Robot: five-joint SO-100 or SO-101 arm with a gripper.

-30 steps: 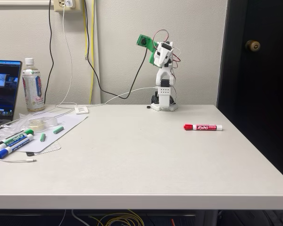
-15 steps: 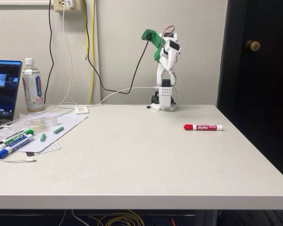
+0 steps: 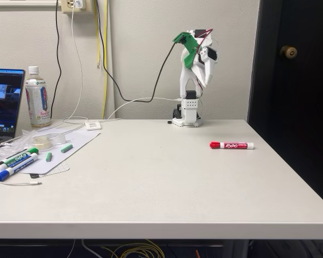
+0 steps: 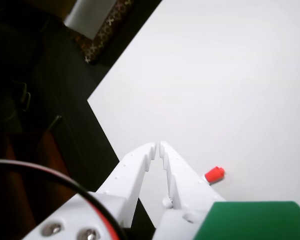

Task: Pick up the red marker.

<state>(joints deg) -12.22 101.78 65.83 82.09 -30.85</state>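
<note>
Red marker (image 3: 231, 145) lying flat at centre right of the fixed view on the white table (image 3: 151, 183), its red cap (image 4: 214, 174) at lower right of the wrist view, gripper (image 4: 157, 148) raised above the arm's base, fingers nearly closed, holding nothing, well apart from the marker.

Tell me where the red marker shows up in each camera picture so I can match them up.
Fixed view: the red marker lies flat on the white table, right of centre, in front of the arm's base.
Wrist view: its red cap end peeks out at lower right, just right of the gripper.
Shared landmark: the table's edge against the dark area beside it.
</note>
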